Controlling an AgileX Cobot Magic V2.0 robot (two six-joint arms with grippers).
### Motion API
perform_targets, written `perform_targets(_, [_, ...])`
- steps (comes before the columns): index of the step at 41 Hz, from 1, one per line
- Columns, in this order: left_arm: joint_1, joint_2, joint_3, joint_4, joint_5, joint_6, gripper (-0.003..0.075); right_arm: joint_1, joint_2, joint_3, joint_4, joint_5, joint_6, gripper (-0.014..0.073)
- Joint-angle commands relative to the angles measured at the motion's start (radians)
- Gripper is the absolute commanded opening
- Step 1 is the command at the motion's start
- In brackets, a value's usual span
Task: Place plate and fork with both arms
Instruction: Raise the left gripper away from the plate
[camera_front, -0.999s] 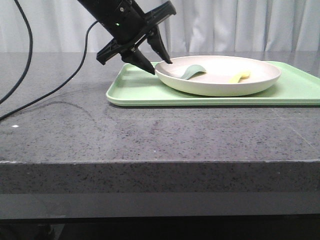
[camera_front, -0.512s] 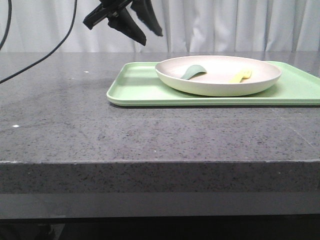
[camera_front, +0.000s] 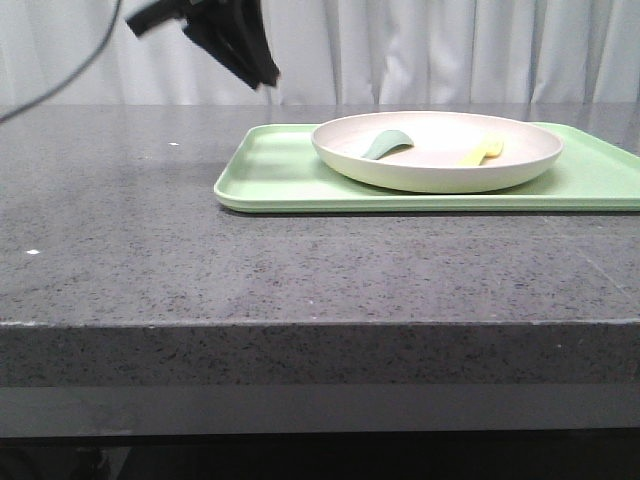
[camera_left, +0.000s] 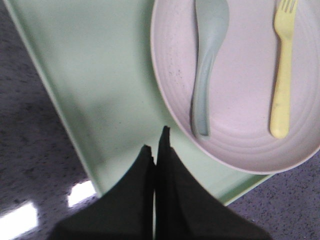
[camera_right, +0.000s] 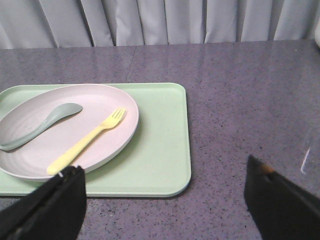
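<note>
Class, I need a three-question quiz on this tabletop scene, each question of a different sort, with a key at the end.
1. True or false: the fork lies on the plate.
2. What does the plate rest on? A) bare table B) green tray C) a cloth
3. Fill in: in its own wrist view, the left gripper has its fingers ____.

Key: 1 true; 2 B; 3 shut, holding nothing. The grey-green spoon shares the plate, and the right gripper is open.

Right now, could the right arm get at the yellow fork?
Probably yes. The right gripper is open and empty, the fork lies uncovered on the plate, and nothing stands between them.
</note>
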Motion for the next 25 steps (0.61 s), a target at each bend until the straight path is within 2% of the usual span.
perform_targets(1, [0.001,-0.143,-0.015,0.086,0.000,-0.002,-0.0018,-0.001,0.007,-0.037,-0.010,-0.065,-0.006,0.0655])
perform_targets(5, [0.015,-0.221,0.051,0.170,-0.077,-0.031,-0.0018,-0.001,0.007,-0.037,-0.010,-0.053,-0.006,0.0655])
perform_targets(10, [0.067,-0.361,0.205,0.177,-0.207,-0.040,-0.0018,-0.001,0.007,-0.037,-0.010,-0.033,-0.006,0.0655])
perform_targets(25, [0.233,-0.953,0.930,0.249,-0.773,-0.040,-0.0018,-0.001,0.007,-0.036,-0.010,-0.020,-0.006,0.0655])
